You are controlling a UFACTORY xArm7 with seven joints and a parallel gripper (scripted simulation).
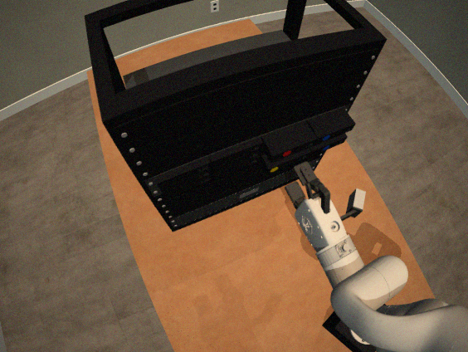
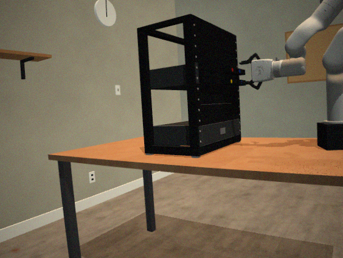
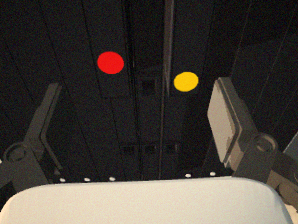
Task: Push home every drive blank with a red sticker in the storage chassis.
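- Black-fingered gripper (image 2: 247, 71), jaws spread wide and grasping nothing, sits right of centre in the exterior view, pointed at the rack front.
- In the wrist view its fingers flank the red sticker (image 3: 111, 63) and the yellow sticker (image 3: 186, 82), side by side in the upper middle.
- From the top view, the red-stickered blank (image 1: 290, 141) stands out of the chassis front, the yellow-stickered one (image 1: 277, 167) below it, two blue stickers (image 1: 326, 137) further right.
- The rack (image 2: 192, 36) stands upright on the orange wooden surface (image 2: 213, 164), centre frame.
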